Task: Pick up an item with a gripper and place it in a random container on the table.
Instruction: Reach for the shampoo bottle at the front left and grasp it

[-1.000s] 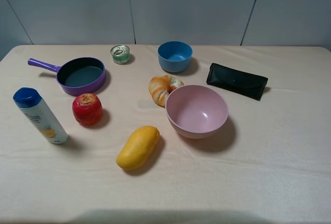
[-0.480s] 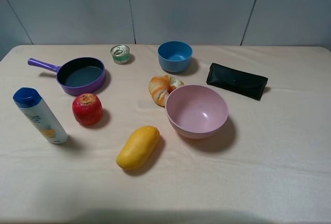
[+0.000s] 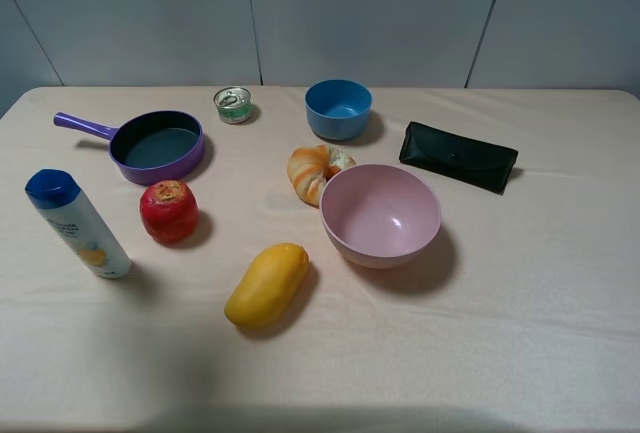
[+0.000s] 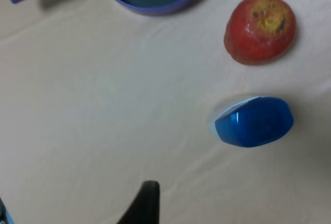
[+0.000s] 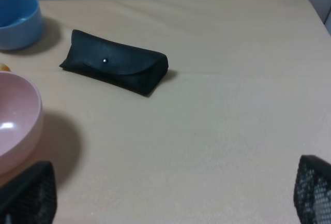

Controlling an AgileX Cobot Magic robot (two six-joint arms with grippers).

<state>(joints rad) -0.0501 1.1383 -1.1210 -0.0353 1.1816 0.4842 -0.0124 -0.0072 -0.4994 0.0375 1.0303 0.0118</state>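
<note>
Evidently at the very start: nothing grasped, nothing placed. Of the left gripper [image 4: 147, 203], only one black fingertip in frame, so cannot tell whether spread or pressed together; empty as far as shown, hanging above bare desk [image 4: 77, 120]. Not far beyond that fingertip, seen from above: the blue cap of the bottle [image 4: 254, 121], upright and untouched. Further out, a red apple-like fruit [image 4: 260, 28] and the rim of the purple pan [image 4: 155, 8].

As for the right gripper [image 5: 170, 188]: spread wide, fingers [image 5: 26, 193] at opposite edges of its view, holding nothing, facing a black case [image 5: 115, 62], well apart from the bottle.

From the high camera, neither arm in view. Bottle standing near the left edge of the desk; pan behind it, inside empty; fruit in front of the pan, beside the bottle. Also logged: mango [image 3: 266, 284], pink bowl [image 3: 380, 253], blue bowl [image 3: 338, 125].

Judged outstanding: the approach, the grasp on the bottle, the lift, the short carry, the release into the pan. Left gripper judged the better placed for it
</note>
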